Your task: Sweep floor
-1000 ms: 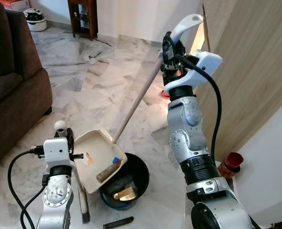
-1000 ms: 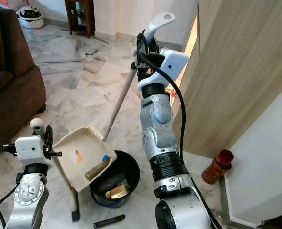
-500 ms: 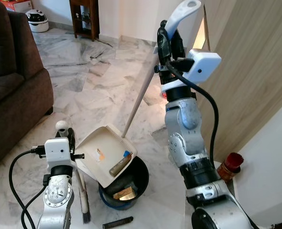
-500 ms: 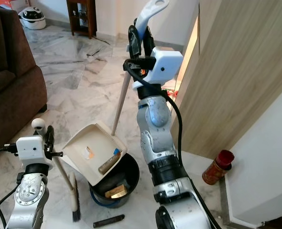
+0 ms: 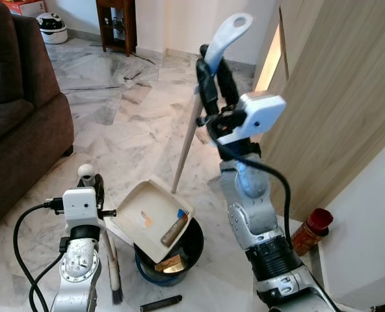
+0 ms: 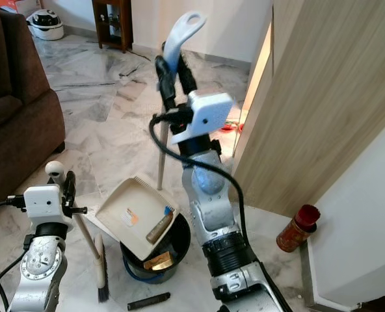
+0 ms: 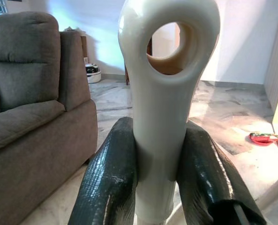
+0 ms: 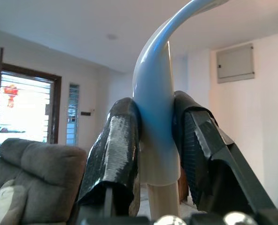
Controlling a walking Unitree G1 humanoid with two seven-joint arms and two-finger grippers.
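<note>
Right gripper (image 5: pixel 213 68), clamped on the dustpan handle (image 5: pixel 226 40), has brought it more upright than earlier, with the pan over the black bin (image 5: pixel 191 242), while left gripper (image 7: pixel 158 159) grips the broom handle (image 7: pixel 165 84).

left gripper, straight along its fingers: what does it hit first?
The left gripper is already shut on the broom handle, which stands upright across its fingers. Beyond that, the line looks free across open floor toward the far white wall; depth unclear.
</note>
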